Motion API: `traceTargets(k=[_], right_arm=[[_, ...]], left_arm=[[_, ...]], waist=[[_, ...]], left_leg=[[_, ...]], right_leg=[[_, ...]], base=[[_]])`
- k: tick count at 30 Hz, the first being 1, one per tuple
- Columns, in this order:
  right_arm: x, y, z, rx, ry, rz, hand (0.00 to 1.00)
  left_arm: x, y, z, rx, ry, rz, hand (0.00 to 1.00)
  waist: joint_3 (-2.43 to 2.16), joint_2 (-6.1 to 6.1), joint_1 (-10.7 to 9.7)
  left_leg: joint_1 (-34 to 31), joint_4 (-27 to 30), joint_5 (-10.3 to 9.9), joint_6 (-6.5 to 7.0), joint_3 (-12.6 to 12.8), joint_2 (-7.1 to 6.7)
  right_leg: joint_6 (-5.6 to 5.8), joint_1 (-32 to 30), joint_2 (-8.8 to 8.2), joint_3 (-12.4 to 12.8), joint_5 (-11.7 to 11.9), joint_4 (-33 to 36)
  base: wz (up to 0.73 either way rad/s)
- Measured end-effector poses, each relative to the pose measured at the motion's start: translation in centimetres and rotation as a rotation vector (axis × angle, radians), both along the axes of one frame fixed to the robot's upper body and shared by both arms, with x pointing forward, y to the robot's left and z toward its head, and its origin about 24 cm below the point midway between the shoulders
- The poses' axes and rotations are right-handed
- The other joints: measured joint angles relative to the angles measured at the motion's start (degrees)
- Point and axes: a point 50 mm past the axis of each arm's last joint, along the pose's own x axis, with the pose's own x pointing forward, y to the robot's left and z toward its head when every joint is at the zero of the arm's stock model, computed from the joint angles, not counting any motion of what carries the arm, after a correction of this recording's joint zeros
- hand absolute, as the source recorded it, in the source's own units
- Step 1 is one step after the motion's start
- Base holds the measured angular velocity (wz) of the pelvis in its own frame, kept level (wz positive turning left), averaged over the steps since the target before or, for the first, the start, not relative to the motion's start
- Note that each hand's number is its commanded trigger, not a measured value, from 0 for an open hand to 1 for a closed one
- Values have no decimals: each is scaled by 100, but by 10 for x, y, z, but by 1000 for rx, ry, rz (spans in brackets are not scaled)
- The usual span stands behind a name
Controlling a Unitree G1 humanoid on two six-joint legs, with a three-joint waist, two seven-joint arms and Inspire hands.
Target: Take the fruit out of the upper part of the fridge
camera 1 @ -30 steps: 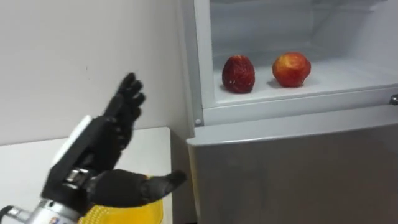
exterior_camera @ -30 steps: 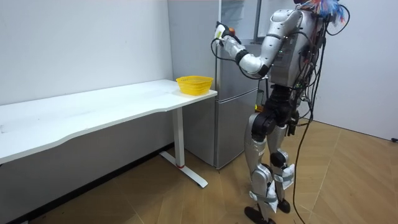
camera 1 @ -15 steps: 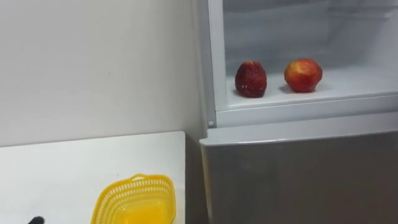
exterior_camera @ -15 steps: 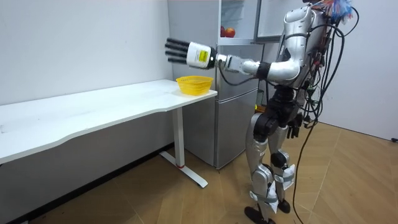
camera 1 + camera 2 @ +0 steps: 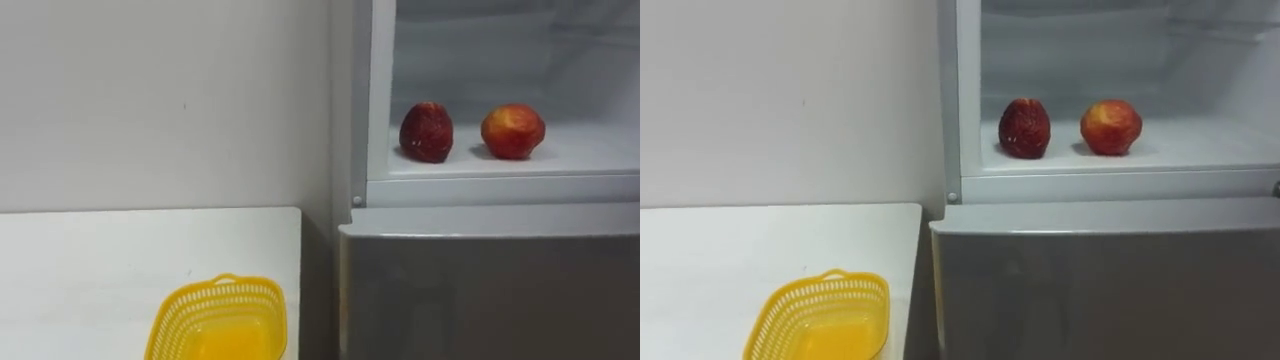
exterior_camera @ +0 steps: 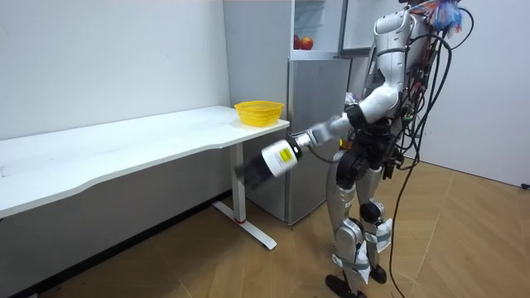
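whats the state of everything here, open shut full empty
upper fridge: open
lower fridge door: shut
yellow basket: upright, empty
dark red fruit: on the upper fridge shelf, untouched
red-yellow fruit: beside it on the same shelf, untouched
left robot hand: low, away from the fridge

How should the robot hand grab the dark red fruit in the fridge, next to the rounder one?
Probably round the wide middle of the dark red fruit, coming straight in from the open front. It stands upright on the shelf, with a gap to the rounder fruit on its right and to the fridge frame on its left, so both sides have room.
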Motion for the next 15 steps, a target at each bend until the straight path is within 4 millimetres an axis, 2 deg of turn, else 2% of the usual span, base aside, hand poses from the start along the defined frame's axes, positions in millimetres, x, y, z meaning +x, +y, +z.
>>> traceTargets(k=[3,8,12,15], right_arm=[[0,1,0,6,17,-4,0],[-2,3,-1,19,46,-15,0],[2,3,-1,20,44,6,0],[6,4,-1,26,37,17,0]], left_arm=[[-25,-17,-16,-108,115,0,0],[-44,-33,-27,-226,223,-52,0],[-43,-40,-31,-269,294,-231,0],[-32,-47,-34,-292,354,-426,0]], waist=[[27,16,-28],[35,40,-15],[34,35,-39],[39,15,-72]], left_leg=[[-45,-25,-13,18,-12,-11],[-41,-17,-15,19,-30,-13],[-42,12,-13,19,3,-17],[-44,15,-13,20,-4,-24]], right_leg=[[7,-5,-3,-16,-3,5],[11,-23,-34,-18,-16,-17],[12,-22,-25,-27,-18,-11],[18,-22,-21,-11,-21,-6]], base=[[0],[4],[0],[0]])
